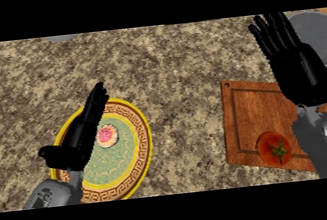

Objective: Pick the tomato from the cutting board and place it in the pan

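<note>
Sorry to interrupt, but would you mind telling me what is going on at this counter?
Neither hand holds anything yet. The tomato lies on the cutting board, beside the right forearm. The open right hand is raised beyond it, near the grey pan. The open left hand is above a patterned plate.

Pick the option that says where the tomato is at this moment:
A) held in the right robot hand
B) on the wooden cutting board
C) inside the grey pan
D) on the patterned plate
B: the tomato lies on the cutting board, near its front edge beside the right forearm; the right robot hand is open above the board.
</note>
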`<control>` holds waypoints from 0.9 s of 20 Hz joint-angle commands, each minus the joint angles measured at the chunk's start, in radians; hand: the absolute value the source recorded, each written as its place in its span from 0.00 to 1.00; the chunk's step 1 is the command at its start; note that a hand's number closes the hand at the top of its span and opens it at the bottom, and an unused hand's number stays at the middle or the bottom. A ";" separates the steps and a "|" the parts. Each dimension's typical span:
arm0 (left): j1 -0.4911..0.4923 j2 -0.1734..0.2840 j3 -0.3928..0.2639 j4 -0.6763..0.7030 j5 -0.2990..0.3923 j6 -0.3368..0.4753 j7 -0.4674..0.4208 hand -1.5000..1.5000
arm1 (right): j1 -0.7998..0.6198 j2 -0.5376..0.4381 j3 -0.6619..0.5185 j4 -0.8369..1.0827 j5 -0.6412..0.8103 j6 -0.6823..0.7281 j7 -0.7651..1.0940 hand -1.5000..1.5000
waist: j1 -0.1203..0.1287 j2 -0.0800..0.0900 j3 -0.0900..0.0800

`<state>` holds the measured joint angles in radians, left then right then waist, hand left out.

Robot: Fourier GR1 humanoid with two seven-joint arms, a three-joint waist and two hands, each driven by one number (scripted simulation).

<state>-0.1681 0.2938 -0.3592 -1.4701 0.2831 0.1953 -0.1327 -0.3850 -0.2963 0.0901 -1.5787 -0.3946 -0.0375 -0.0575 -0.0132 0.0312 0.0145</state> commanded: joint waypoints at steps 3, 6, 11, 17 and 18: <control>-0.026 0.042 0.073 0.021 -0.018 0.048 0.026 0.50 | 0.018 -0.116 0.154 0.017 0.002 0.366 -0.065 1.00 | 0.043 -0.021 -0.012; -0.055 0.097 0.137 0.026 -0.035 0.089 0.040 0.50 | 0.021 -0.208 0.304 -0.026 0.060 0.598 -0.103 1.00 | 0.091 -0.021 -0.009; -0.051 0.094 0.191 0.053 -0.007 0.131 0.093 0.50 | 0.143 -0.367 0.059 -0.019 0.273 0.553 -0.610 0.00 | -0.020 -0.028 -0.005; -0.033 0.110 0.194 0.040 -0.004 0.104 0.098 0.50 | 0.219 -0.570 -0.130 0.087 0.384 0.564 -0.979 0.00 | -0.006 -0.029 -0.010; -0.041 0.142 0.209 0.030 0.012 0.073 0.120 0.50 | 0.206 -0.622 -0.145 0.098 0.387 0.583 -0.996 0.00 | 0.001 -0.030 -0.010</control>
<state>-0.1960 0.4115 -0.1665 -1.4339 0.2880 0.2868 -0.0384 -0.1978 -0.7890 0.0293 -1.5437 -0.0671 0.4368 -0.7956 -0.0185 0.0022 0.0067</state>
